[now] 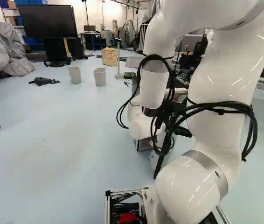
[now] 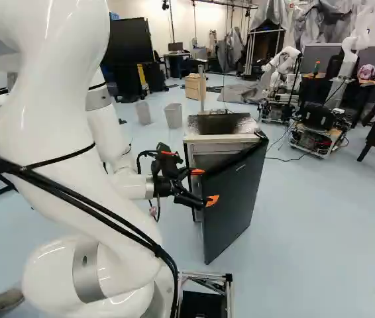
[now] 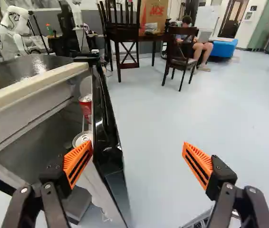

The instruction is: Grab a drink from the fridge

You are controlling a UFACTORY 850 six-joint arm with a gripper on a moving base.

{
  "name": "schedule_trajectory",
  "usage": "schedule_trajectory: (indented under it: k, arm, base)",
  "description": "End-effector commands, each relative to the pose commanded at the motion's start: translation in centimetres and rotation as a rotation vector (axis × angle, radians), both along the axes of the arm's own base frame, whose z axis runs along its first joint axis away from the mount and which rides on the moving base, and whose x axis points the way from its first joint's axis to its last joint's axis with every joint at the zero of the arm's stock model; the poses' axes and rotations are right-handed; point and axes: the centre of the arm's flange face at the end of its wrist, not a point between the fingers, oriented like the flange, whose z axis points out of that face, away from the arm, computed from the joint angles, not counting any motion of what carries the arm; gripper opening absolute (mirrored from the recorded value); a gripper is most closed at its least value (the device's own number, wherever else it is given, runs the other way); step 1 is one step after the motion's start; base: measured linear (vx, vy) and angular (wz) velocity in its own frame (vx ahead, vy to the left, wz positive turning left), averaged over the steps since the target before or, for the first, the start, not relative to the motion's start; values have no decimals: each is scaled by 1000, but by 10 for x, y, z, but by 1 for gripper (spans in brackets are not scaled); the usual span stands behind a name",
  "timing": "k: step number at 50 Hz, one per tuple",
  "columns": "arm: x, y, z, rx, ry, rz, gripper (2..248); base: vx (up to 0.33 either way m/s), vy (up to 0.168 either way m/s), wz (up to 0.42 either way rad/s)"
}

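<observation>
The black, orange-padded tool (image 3: 137, 164) is hanging spread wide — the silver-topped drink can (image 3: 81, 138) and red metal can (image 3: 86, 105) are standing upright inside the dark, flat fridge door (image 2: 232, 202) — ahead of the fridge-side finger.

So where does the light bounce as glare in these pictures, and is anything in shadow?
Left base view: small bright streaks on the glossy white arm; right base view: similar glints on it; wrist view: a pale glare patch on the fridge's dark top, glints on the open door's black edge, a shaded fridge interior.
</observation>
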Motion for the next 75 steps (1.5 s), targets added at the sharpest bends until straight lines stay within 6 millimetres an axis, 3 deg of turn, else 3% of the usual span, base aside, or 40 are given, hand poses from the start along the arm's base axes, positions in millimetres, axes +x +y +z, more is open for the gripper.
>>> schedule_trajectory:
  k: [44,75]
  arm:
    - [-32,-55,0,-11,20,-231,247]
    - [-31,-105,1,-14,0,-468,247]
  base:
    - [0,0,0]
    - [0,0,0]
